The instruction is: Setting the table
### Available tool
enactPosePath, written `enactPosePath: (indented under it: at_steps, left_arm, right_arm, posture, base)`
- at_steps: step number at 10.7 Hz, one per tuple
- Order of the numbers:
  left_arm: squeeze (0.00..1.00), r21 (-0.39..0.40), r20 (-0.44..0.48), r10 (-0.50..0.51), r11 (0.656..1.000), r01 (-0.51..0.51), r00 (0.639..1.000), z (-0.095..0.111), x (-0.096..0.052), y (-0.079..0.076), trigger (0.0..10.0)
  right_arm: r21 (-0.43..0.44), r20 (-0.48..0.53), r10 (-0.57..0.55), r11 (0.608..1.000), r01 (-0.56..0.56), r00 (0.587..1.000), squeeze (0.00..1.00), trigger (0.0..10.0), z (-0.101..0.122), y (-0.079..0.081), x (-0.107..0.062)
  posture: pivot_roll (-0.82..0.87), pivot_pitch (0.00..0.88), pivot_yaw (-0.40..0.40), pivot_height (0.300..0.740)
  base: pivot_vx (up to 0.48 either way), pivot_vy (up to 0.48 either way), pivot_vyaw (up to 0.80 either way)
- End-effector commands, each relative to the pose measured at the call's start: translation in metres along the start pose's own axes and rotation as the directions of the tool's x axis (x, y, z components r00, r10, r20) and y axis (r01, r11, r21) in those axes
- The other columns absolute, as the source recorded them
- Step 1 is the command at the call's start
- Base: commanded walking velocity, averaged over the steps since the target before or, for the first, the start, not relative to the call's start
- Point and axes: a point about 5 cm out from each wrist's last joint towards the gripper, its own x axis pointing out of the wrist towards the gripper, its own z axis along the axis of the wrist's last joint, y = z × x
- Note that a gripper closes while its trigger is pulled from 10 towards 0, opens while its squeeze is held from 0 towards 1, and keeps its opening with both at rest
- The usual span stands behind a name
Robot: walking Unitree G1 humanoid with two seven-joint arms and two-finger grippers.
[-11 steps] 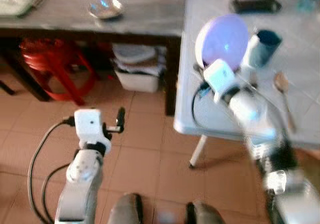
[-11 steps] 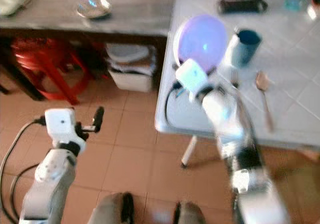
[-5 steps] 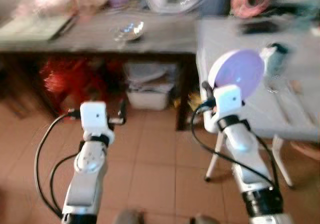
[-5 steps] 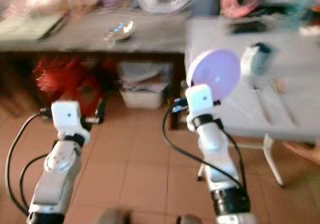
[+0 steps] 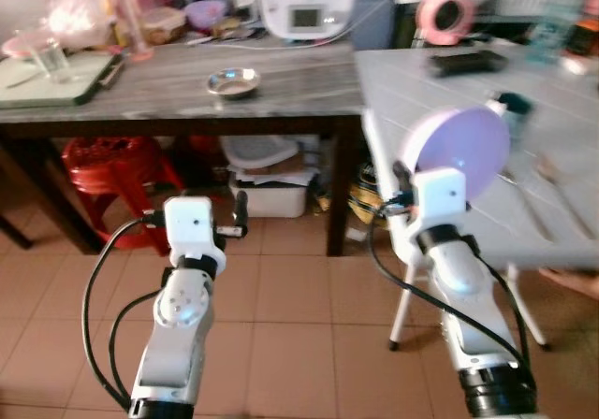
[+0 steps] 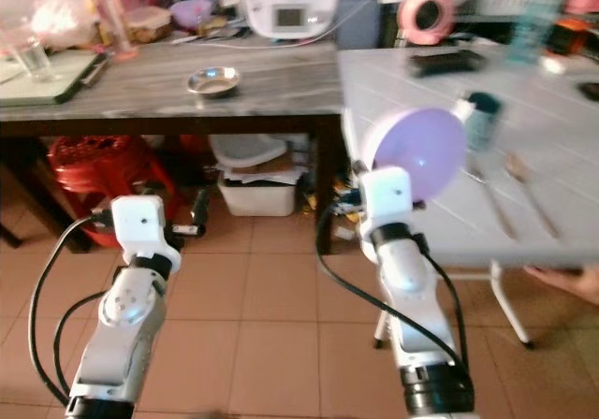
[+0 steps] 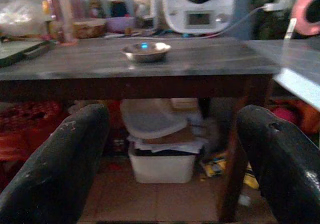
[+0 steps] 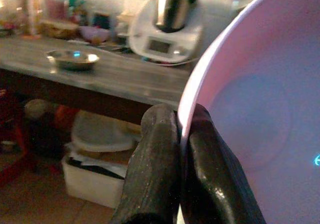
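Observation:
My right gripper (image 8: 181, 134) is shut on the rim of a lilac plate (image 5: 459, 148), holding it upright at the near left corner of the white tiled table (image 5: 440, 82). The plate (image 8: 250, 109) is pinched between both black fingers (image 8: 160, 149). On the table sit a teal cup (image 5: 513, 108) and a fork and a spoon. My left gripper (image 5: 241, 213) is open and holds nothing, raised over the floor in front of the dark wooden table (image 5: 168, 92).
A small steel bowl (image 5: 233, 83) and a white kitchen appliance (image 5: 307, 3) stand on the wooden table. Under it are a red stool (image 5: 112, 171) and a white bin (image 5: 267, 190). A pink tape roll (image 5: 446, 12) and a dark tray (image 5: 468, 61) lie farther back.
The camera has tilted up and steadied, so both tables now show farther back. My right arm has stayed near the corner of the white table, still holding the plate.

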Motion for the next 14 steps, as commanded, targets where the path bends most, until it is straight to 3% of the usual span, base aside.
enactPosePath:
  at_steps: [1,3,12,14]
  left_arm:
    - [0.0,0.017,-0.014,0.03,0.999,-0.03,0.999,-0.0038,-0.0008,0.011,10.0]
    - [0.0,0.01,-0.016,0.038,0.999,-0.038,0.999,-0.004,0.0008,0.0128,10.0]
    - [0.0,0.044,0.004,0.02,0.999,-0.021,1.0,-0.0007,0.0014,0.0106,10.0]
    - [0.0,0.047,0.013,0.008,0.999,-0.009,1.0,0.0009,0.0009,0.0075,10.0]
  right_arm:
    - [0.021,0.039,0.037,0.999,-0.038,0.999,0.0,10.0,0.0097,0.0115,0.0028]
    - [0.027,0.036,0.054,0.998,-0.055,0.998,0.0,10.0,0.0108,0.0122,0.0033]
    - [0.046,0.024,0.069,0.996,-0.07,0.997,0.0,10.0,0.0146,0.0167,0.005]
    - [0.101,0.009,0.083,0.991,-0.084,0.997,0.0,10.0,0.0137,0.0204,0.0092]
  posture:
    - [0.01,0.0,0.044,0.74]
    - [0.01,0.0,0.045,0.74]
    - [0.01,0.0,0.05,0.74]
    - [0.01,0.0,0.05,0.74]
  base:
    - [0.48,0.0,0.0]
    - [0.446,0.0,0.0]
    - [0.383,0.286,0.0]
    - [0.409,0.15,0.0]
